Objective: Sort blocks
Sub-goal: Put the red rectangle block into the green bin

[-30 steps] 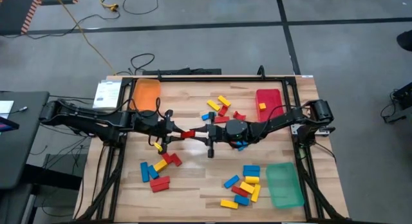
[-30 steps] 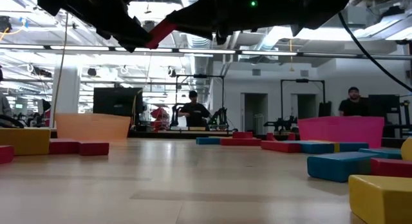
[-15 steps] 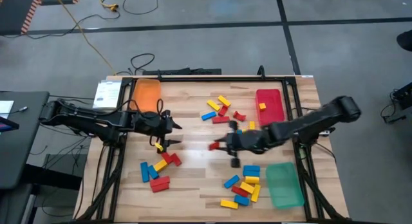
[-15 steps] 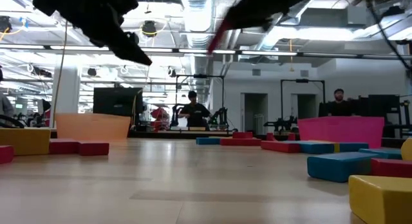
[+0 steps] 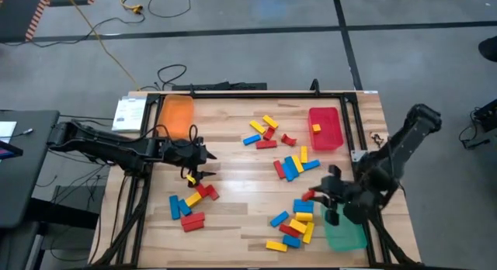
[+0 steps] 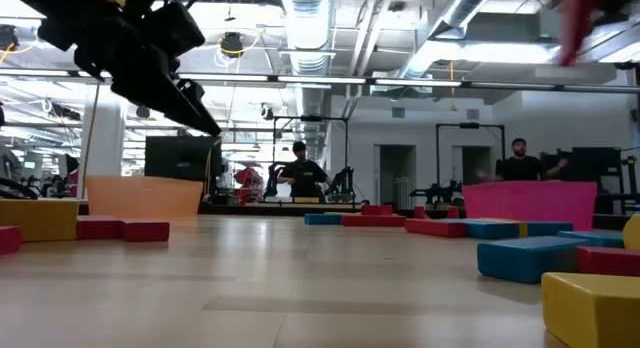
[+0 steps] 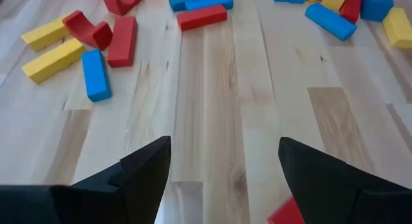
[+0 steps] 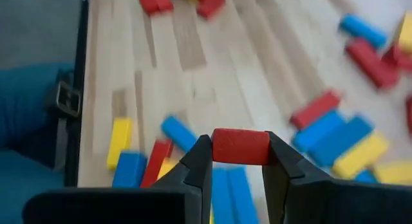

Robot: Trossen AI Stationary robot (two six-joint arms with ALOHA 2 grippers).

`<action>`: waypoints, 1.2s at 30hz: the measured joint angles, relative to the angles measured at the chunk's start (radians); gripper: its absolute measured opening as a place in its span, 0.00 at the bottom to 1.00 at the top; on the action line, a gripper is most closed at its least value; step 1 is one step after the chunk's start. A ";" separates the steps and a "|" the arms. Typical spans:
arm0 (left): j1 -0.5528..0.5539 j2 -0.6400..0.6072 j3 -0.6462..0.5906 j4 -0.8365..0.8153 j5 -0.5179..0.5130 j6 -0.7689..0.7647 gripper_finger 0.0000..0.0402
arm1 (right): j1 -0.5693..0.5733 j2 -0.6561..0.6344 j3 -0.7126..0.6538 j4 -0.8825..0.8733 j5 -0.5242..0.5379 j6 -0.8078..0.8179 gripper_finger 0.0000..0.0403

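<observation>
**Right hand carrying a red block, left hand open over the table**

Right hand [image 8: 235, 169] is closed on a red block [image 8: 240, 147], pinched end to end between the two fingers, clear in the right wrist view. In the high view the right hand [image 5: 324, 199] sits at the near right of the table [image 5: 233, 185], just beside the green tray [image 5: 343, 223] and over the near-right pile of blocks [image 5: 295, 221], a mix of red, yellow and blue. The red block shows there as a small red spot at the hand.

Left hand [image 7: 222, 166] is open and holds nothing, fingers spread wide over bare wood. In the high view the left hand [image 5: 198, 163] is left of centre, near the orange tray [image 5: 175, 115], with the near-left cluster [image 5: 190, 204] of blocks just below it.

Other blocks: a group [image 5: 264, 132] at far centre, another [image 5: 291, 165] mid-right. The red tray [image 5: 324, 129] at far right holds one yellow block [image 5: 316, 128].

Step, as a judgement: transport, with the red block in transit for sorting. Which tray it is meant for cannot be told; the green one is closest, the red one is farther back. The next move calls for positioning the block fully over a tray and then opening the fingers. The left hand looks free to pick from the near-left cluster.
</observation>
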 joint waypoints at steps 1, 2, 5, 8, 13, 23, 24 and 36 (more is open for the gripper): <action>0.000 0.000 -0.002 0.001 0.000 -0.005 0.70 | 0.027 0.008 0.000 -0.023 0.000 0.057 0.23; 0.000 0.000 -0.003 0.003 0.000 -0.010 0.70 | 0.053 0.018 0.000 -0.044 0.000 0.109 0.23; 0.000 0.000 -0.003 0.000 0.000 -0.023 0.70 | 0.127 0.046 0.000 -0.092 0.000 0.264 0.23; 0.000 0.000 -0.003 0.000 0.000 -0.030 0.70 | 0.195 0.067 0.000 -0.103 -0.001 0.379 0.23; 0.000 0.000 -0.003 0.002 0.000 -0.032 0.70 | 0.282 0.107 0.000 -0.159 -0.013 0.558 0.23; 0.000 0.000 -0.003 0.002 0.000 -0.051 0.70 | 0.352 0.178 0.000 -0.297 -0.037 0.731 0.23; 0.000 0.000 -0.003 0.002 0.000 -0.054 0.70 | 0.350 0.185 0.000 -0.315 -0.042 0.738 0.23; 0.000 0.000 -0.004 -0.005 0.002 -0.059 0.70 | 0.296 0.305 0.000 -0.363 -0.086 0.744 0.23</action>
